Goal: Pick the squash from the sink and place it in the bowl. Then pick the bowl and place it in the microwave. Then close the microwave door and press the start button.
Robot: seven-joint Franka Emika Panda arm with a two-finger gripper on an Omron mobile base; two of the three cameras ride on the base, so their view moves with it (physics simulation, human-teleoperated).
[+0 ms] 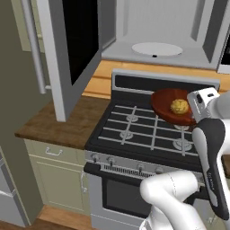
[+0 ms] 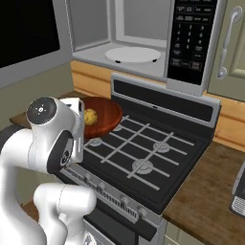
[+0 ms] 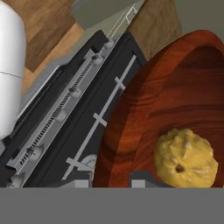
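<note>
The dark reddish-brown bowl hangs tilted above the middle rear part of the stove. The lumpy yellow squash lies inside it. My gripper is shut on the bowl's near rim. Higher up, the microwave stands open, with its white turntable bare. The microwave door is swung wide to the left. The sink is out of view.
A black gas stove with grey grates lies under the bowl. Wooden counter runs on both sides of it. The black control panel is on the microwave's right side. A cabinet door is right of it.
</note>
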